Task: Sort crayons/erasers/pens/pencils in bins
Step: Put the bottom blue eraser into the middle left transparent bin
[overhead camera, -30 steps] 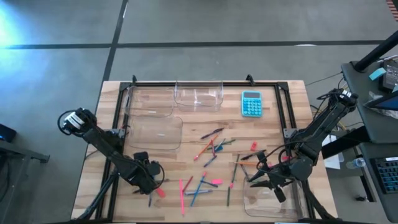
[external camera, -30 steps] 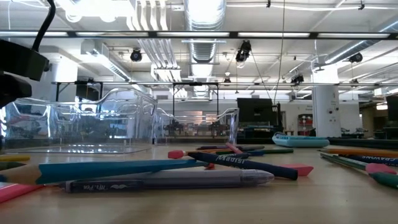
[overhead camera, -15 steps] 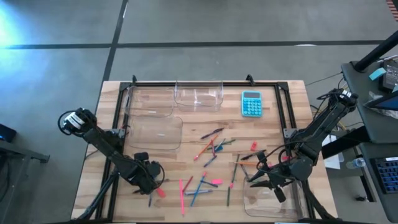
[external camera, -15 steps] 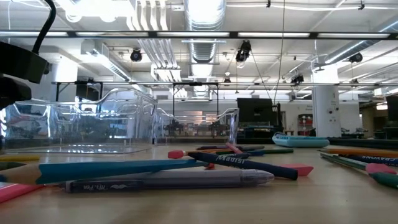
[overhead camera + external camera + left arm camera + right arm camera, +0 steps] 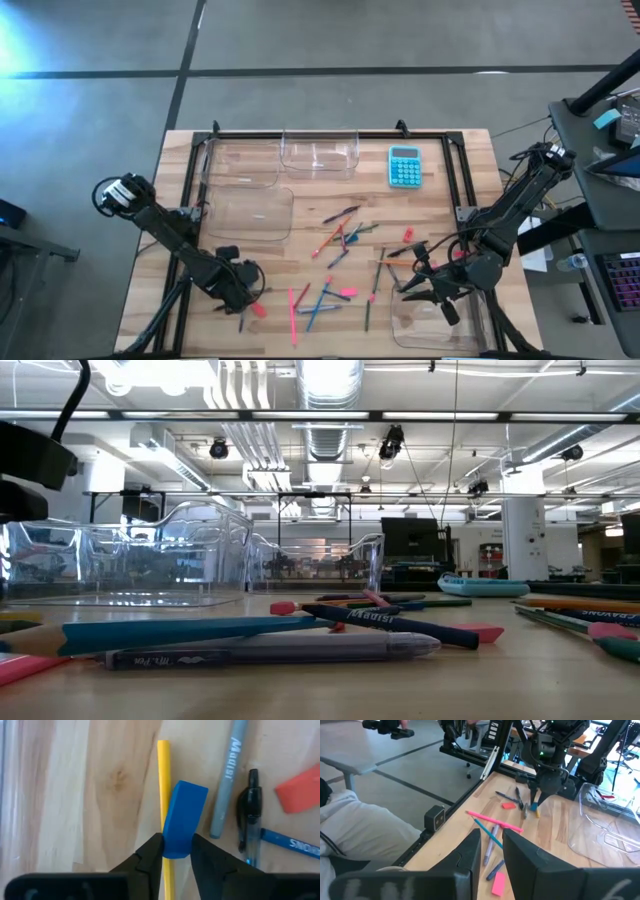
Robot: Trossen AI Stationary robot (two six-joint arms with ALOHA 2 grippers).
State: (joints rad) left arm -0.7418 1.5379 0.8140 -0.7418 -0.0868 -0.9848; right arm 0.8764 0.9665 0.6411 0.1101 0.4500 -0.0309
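Observation:
My left gripper [image 5: 243, 291] points down at the table's near left, shut on a blue eraser [image 5: 184, 817] that lies against a yellow pencil [image 5: 164, 785]. A grey pen [image 5: 228, 780], a black pen [image 5: 250, 815] and a red eraser [image 5: 299, 794] lie beside it. My right gripper [image 5: 412, 290] hangs above the table at the near right, by a clear bin [image 5: 445, 325]; its fingers stand a little apart with nothing between them. Crayons, pens and pencils [image 5: 340, 240] are scattered mid-table. Three more clear bins [image 5: 250, 213] [image 5: 243, 165] [image 5: 320, 152] stand at the far left. My left gripper pinches the blue eraser's one end [image 5: 176, 847] between its two fingers [image 5: 150, 855], across the two broad faces. The fingers come from above, pointing down. The eraser's other end reaches away from the fingers, alongside the yellow pencil, low at the table top.
A turquoise calculator [image 5: 404, 166] lies at the far right. A black frame [image 5: 330, 134] runs along the table's far and side edges. Pink erasers [image 5: 347, 292] [image 5: 408, 235] and a long pink stick [image 5: 293, 315] lie among the sticks. Bare wood shows left of the pencil [image 5: 75, 795].
My left gripper has stayed in place at the near left and drawn its fingers together on the blue eraser. The right arm has kept still.

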